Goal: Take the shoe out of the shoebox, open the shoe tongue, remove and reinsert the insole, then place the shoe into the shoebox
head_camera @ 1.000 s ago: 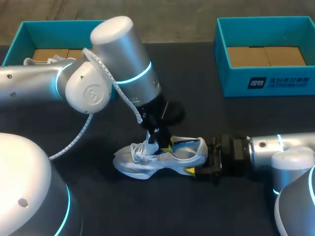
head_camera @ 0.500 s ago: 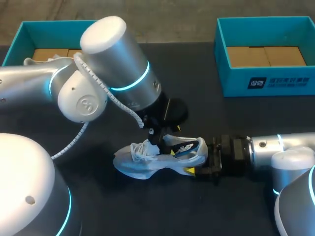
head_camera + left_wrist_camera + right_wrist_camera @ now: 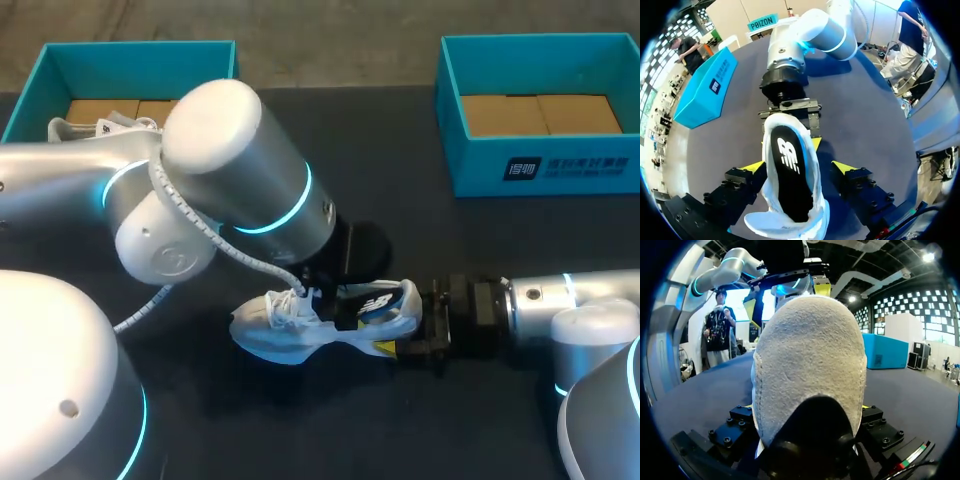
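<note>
Largely hidden behind the shoe (image 3: 810, 365), the right gripper (image 3: 805, 408) pinches its heel; the left gripper (image 3: 798, 167) stands spread.

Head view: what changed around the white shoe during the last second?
The left arm swung lower over the shoe, bringing the left gripper down so its open fingers now straddle the shoe. The dark insole, barely showing a second ago, now lies plainly inside the shoe. The shoe itself and the right gripper, clamped on its heel, stayed where they were.

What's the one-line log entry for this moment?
stage: insole in shoe | right gripper: shut on shoe heel | left gripper: open, straddling shoe | shoe: on table
</note>
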Robot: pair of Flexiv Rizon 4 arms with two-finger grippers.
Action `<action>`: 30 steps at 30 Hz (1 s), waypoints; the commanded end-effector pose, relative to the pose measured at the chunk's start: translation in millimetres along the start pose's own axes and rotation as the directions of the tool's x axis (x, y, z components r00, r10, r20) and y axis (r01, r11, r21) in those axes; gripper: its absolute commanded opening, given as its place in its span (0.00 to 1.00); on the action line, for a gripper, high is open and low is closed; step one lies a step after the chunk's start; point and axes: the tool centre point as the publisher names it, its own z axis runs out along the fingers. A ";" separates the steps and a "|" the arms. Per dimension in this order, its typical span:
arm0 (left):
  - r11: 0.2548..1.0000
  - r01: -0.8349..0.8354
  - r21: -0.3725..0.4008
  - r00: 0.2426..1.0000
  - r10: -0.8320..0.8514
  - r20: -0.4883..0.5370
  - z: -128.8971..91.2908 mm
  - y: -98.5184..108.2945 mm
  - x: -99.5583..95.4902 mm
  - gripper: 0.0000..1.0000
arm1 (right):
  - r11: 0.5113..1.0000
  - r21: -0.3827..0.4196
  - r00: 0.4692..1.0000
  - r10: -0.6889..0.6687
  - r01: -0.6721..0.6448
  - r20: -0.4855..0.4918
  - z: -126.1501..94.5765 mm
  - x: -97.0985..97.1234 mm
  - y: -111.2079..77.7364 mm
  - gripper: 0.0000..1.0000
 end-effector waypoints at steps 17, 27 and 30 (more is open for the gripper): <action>0.998 0.016 -0.067 0.997 -0.011 0.074 31.9 -20.0 0.8 0.62 | 1.000 0.003 1.000 -0.001 0.001 0.001 0.7 1.1 0.5 0.00; 0.995 0.046 -0.086 0.994 -0.038 0.102 39.1 -21.3 -8.2 0.47 | 1.000 0.003 1.000 -0.001 0.001 0.001 0.7 1.1 0.5 0.00; 0.994 0.056 -0.090 0.993 -0.047 0.105 39.9 -20.2 -10.5 0.42 | 1.000 0.003 1.000 -0.001 0.001 0.001 0.7 1.1 0.5 0.00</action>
